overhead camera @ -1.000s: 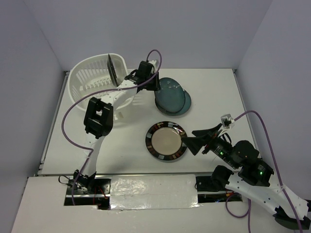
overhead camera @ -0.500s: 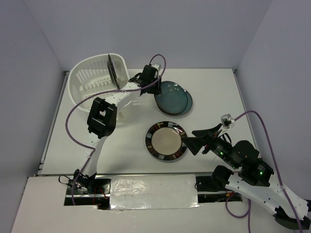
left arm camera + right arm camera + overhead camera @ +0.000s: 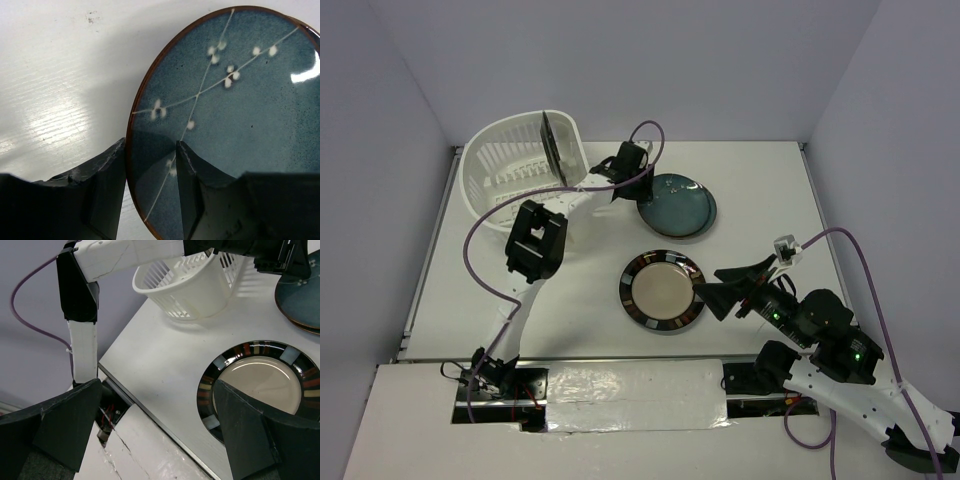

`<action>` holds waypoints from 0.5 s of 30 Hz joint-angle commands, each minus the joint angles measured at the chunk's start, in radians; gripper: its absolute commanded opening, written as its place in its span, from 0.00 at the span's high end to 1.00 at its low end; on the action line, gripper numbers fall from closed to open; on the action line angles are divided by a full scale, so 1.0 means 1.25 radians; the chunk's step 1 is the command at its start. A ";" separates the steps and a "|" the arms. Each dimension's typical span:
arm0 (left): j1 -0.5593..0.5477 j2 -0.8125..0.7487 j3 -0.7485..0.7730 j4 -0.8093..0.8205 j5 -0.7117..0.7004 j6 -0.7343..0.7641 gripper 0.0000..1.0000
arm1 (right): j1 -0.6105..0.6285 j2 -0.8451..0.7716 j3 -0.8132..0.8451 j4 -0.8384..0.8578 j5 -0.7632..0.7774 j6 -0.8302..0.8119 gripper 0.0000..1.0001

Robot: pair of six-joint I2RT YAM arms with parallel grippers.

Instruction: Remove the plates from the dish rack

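A teal-blue plate [image 3: 678, 205] with white sprigs [image 3: 240, 100] lies flat at the back middle of the table, on top of another teal plate whose rim [image 3: 313, 31] peeks out. My left gripper [image 3: 638, 190] [image 3: 150, 145] stands open astride its left rim, one finger outside the rim and one over the plate's face, with gaps showing. One dark plate [image 3: 555, 143] stands on edge in the white dish rack [image 3: 495, 165] [image 3: 200, 285]. A beige plate with a black-brown rim [image 3: 662, 291] [image 3: 260, 382] lies flat mid-table. My right gripper [image 3: 710, 285] [image 3: 157, 384] is open and empty at its right edge.
The left arm's white links and purple cable [image 3: 470, 240] arc from the near edge past the rack. The table's front edge [image 3: 150, 405] with a taped board runs below the right gripper. Grey walls enclose the table on three sides.
The teal plate has gone from tilted to lying flat on the other teal plate. My left gripper moved down with it and its jaws have widened. The right arm is unmoved.
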 commanded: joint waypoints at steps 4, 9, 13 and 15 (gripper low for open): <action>-0.011 0.001 0.056 0.040 0.011 0.001 0.46 | 0.002 -0.001 0.024 0.013 -0.011 -0.008 0.01; -0.015 0.003 0.063 0.040 0.011 0.006 0.41 | 0.007 -0.005 0.024 0.013 -0.010 -0.008 0.01; -0.017 -0.002 0.062 0.037 0.011 0.009 0.37 | 0.006 -0.005 0.025 0.012 -0.010 -0.008 0.01; -0.019 -0.004 0.062 0.037 0.011 0.011 0.36 | 0.005 -0.006 0.025 0.013 -0.013 -0.008 0.01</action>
